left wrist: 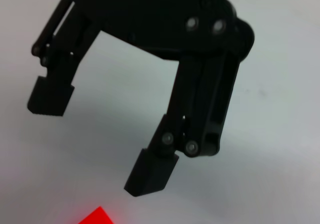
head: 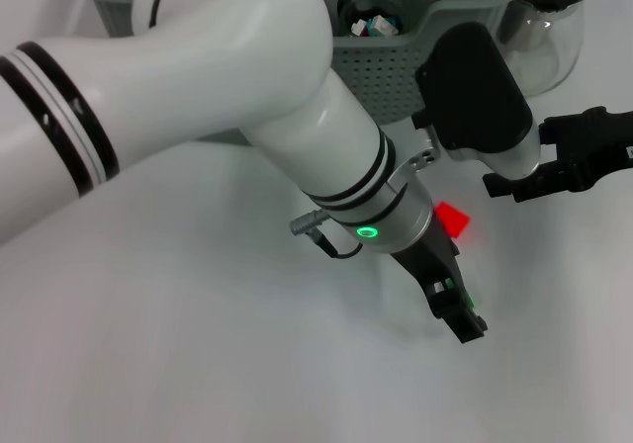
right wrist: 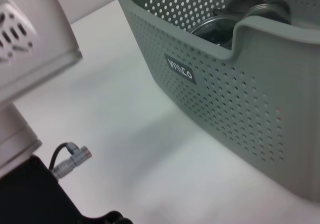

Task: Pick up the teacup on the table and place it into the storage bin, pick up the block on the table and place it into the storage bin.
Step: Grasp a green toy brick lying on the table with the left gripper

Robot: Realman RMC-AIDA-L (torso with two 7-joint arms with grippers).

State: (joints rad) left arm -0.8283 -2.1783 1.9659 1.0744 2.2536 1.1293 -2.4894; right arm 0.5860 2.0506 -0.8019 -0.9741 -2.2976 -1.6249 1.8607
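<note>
Left pincer sits low over the white tabletop, toward its right side, black fingers spread apart with nothing between them. Largest thing in the head view is the white left arm with black bands, running diagonally from the left edge down to that pincer; green status light lit on its wrist ring.

Grey-green perforated plastic storage bin with rolled rim stands along the tabletop's far edge, behind the arm. Small black label with white lettering on its side wall. Dark round-lidded items lie inside it in the right wrist view; cannot tell what they are. Small white and blue pieces also show inside in the head view.

Clear glass pot at the far right corner, just beside the bin.

Right pincer hovers near the tabletop's right edge, in front of the glass pot; it is open.

Small red block lies on the tabletop right of centre, just beside the left wrist, between the two pincers, not gripped. In the left wrist view its corner sits just past the fingertips.
</note>
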